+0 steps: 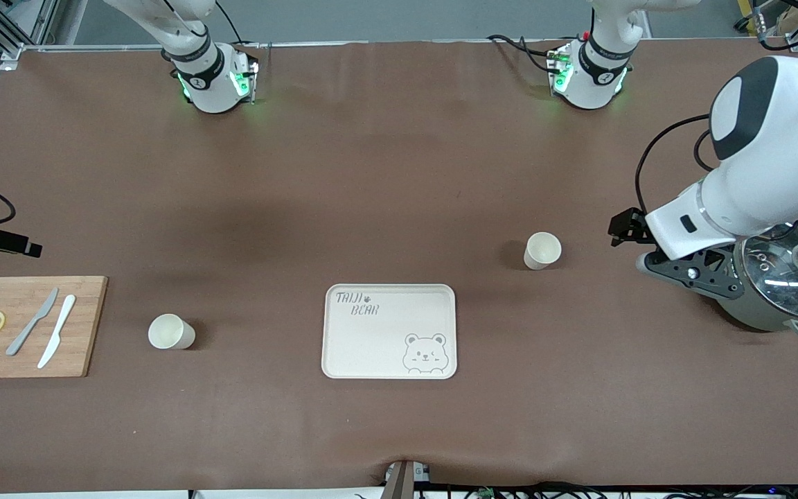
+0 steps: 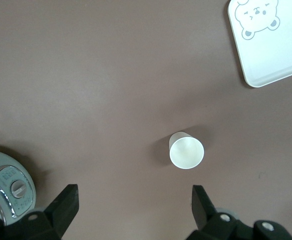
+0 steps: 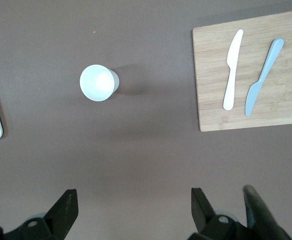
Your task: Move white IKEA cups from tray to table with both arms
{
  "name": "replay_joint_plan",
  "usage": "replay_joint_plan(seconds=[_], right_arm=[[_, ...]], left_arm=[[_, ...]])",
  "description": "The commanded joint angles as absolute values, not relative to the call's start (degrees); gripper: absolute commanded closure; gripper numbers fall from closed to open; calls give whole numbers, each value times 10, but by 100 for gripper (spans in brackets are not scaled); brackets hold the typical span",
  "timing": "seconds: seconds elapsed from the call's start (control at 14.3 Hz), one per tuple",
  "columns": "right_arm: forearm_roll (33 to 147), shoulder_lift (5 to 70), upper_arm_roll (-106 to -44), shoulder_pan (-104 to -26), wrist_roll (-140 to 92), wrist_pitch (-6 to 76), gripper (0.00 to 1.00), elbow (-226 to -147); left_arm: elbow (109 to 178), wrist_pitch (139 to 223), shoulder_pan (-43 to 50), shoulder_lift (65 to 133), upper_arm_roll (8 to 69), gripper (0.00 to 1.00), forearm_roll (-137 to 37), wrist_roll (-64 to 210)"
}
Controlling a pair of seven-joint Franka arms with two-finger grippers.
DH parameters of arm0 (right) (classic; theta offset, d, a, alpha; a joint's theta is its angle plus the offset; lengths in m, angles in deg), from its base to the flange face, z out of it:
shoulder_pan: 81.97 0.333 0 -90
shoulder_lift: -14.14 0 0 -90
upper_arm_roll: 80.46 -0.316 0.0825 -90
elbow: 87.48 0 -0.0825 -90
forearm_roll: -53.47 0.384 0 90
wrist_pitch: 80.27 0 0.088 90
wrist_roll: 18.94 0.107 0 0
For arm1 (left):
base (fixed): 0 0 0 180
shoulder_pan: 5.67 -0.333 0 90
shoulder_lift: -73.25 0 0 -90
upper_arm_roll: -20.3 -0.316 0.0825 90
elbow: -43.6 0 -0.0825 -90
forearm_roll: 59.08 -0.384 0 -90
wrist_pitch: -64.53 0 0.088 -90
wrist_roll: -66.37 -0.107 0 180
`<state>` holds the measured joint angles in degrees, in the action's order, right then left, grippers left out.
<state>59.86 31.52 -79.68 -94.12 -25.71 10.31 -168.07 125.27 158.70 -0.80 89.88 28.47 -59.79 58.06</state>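
Note:
Two white cups stand upright on the brown table. One cup (image 1: 542, 250) is toward the left arm's end, farther from the front camera than the bear tray (image 1: 378, 346). The other cup (image 1: 171, 332) stands between the tray and the cutting board. My left gripper (image 1: 626, 227) hangs open and empty above the table between that first cup and the pot. In the left wrist view (image 2: 134, 200) the cup (image 2: 186, 151) lies ahead of the fingers. My right gripper (image 3: 134, 202) is open and empty, high above the table near the second cup (image 3: 99, 82); its fingers show at the left edge of the front view.
A grey-green pot with a glass lid (image 1: 787, 277) sits at the left arm's end, under that arm. A wooden cutting board (image 1: 28, 326) with two knives and lemon slices lies at the right arm's end. The tray's corner (image 2: 270, 55) shows in the left wrist view.

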Motion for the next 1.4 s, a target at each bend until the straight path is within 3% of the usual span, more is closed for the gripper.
replay_joint_plan(seconds=[0.0,0.7,0.84,1.33], right_arm=[[582,319,-800,-914,-173,100,0,-1667],[562,317,-802,-908,-160,106,0,-1667],[560,315,-802,-908,-160,106,0,-1667],[567,309,-800,-908,-161,112,0,-1667]], left_arm=[[1224,1547,-7,900,288,0,-612,587],[1226,1535,-18,835,285,0,-617,606],[1235,1534,-57,823,284,0,-618,602],[1231,1543,-91,832,282,0,-616,585]])
